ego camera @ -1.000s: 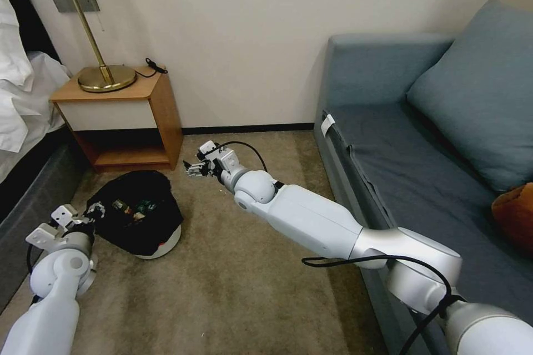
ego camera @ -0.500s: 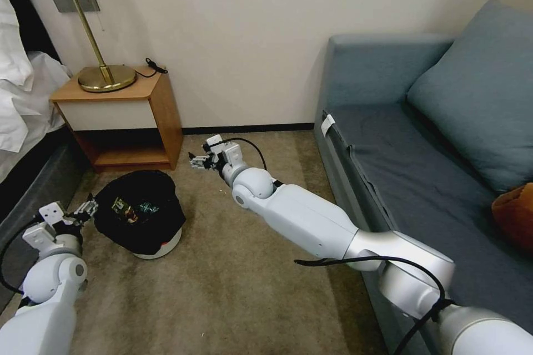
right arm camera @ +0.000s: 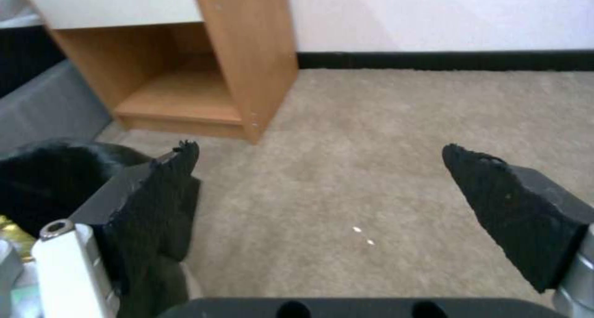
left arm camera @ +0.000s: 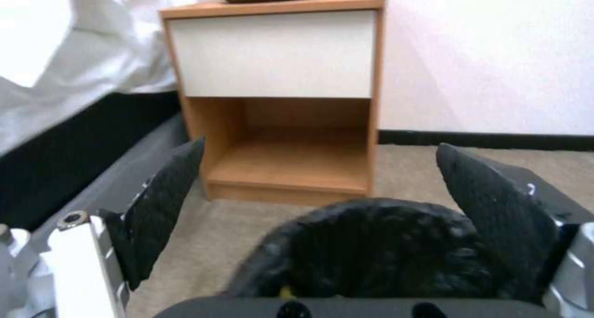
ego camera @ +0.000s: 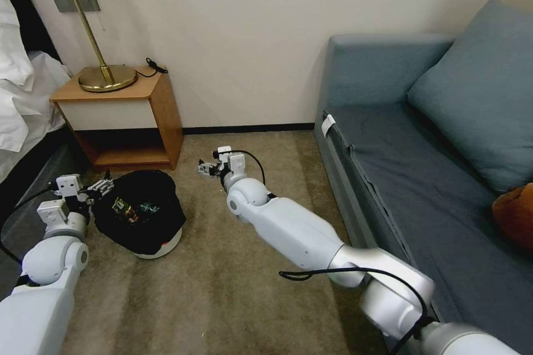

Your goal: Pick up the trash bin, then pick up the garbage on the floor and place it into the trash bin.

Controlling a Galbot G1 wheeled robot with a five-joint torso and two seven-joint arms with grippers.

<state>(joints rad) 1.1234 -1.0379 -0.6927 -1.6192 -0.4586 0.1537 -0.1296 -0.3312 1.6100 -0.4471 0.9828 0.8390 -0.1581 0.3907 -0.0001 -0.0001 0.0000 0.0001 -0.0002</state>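
Now the trash bin stands on the carpet floor just near of the wooden nightstand, wrappers visible inside its black bag. Left hand hovers at its left rim, fingers spread. Right hand hangs spread over bare carpet, right of the bin.

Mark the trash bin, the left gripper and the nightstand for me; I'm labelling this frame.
trash bin (ego camera: 166, 245): head view, on the white wall below the black bag.
left gripper (ego camera: 103, 184): head view, between its open fingers, by the bag's edge.
nightstand (ego camera: 165, 116): head view, on its wooden side panel.
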